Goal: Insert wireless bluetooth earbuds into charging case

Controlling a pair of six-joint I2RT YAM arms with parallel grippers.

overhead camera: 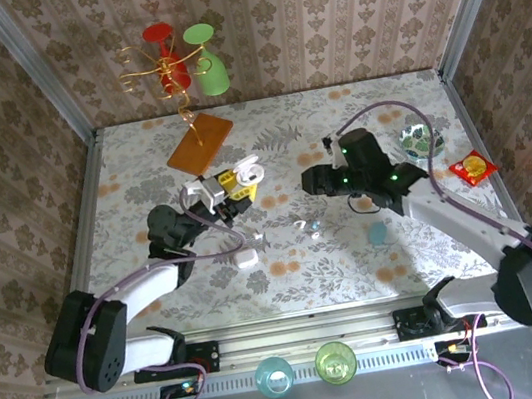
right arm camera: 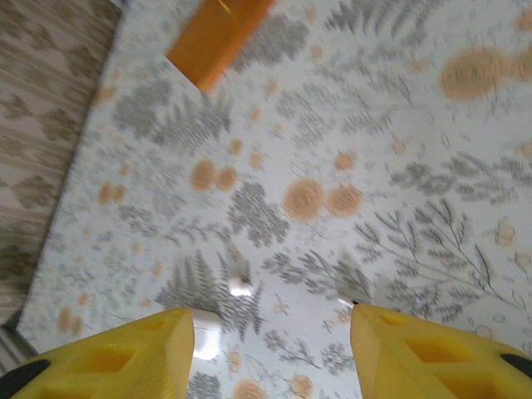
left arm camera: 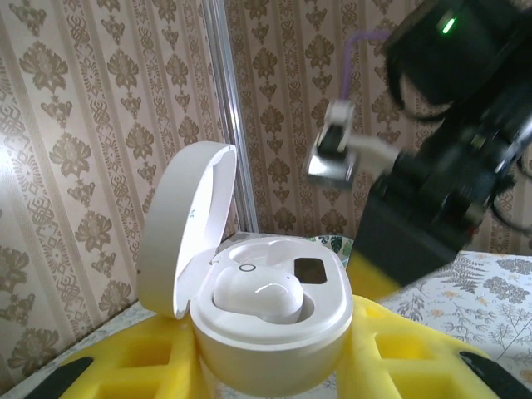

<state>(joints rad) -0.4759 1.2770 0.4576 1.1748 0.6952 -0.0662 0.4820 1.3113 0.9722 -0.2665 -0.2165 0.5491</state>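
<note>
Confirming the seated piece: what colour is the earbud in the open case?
White earbud; best in left wrist view.

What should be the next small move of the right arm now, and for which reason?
Probably lower the right pincer toward a loose earbud on the table and close on it. That pincer is open and empty, while the left pincer holds the charging case with its lid up and one seated earbud visible inside.

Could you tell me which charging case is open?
The charging case in the left tool: its lid stands up, showing an earbud. The white case and pale blue case on the table look shut.
</note>
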